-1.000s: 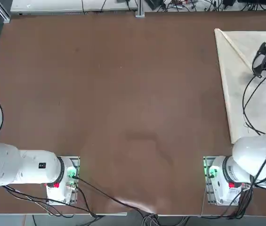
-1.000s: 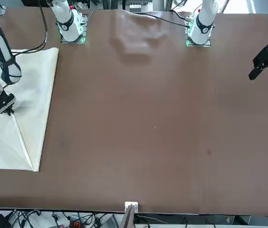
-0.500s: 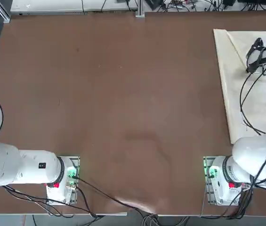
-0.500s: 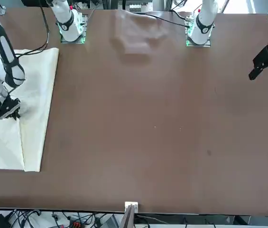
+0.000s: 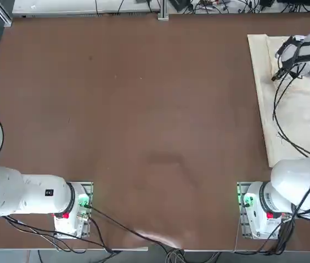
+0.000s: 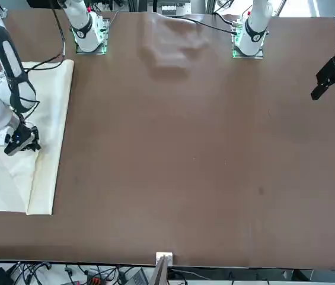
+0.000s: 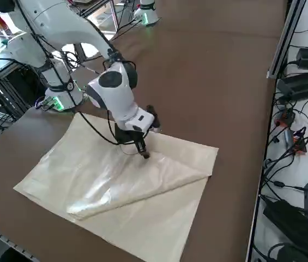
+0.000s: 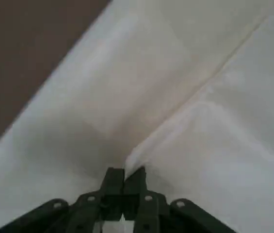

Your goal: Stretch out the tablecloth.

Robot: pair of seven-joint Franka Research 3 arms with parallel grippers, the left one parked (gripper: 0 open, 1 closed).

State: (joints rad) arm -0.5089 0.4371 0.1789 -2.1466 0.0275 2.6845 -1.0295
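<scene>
Right tool (image 7: 144,154) pinches a folded layer of the tablecloth (image 7: 143,210) at the worktop (image 5: 144,109) far right corner, fingers pressed together

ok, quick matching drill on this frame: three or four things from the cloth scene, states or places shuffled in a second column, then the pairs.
Things:
1. tablecloth
2. right gripper
3. table
4. cloth's top layer

States:
a. bare brown surface across most of the top view
b. lying folded at the table's right edge in the top view
c. shut, pinching fabric
d. lifted into a ridge that runs from the fingers

Pairs: 1-b, 2-c, 3-a, 4-d
</scene>
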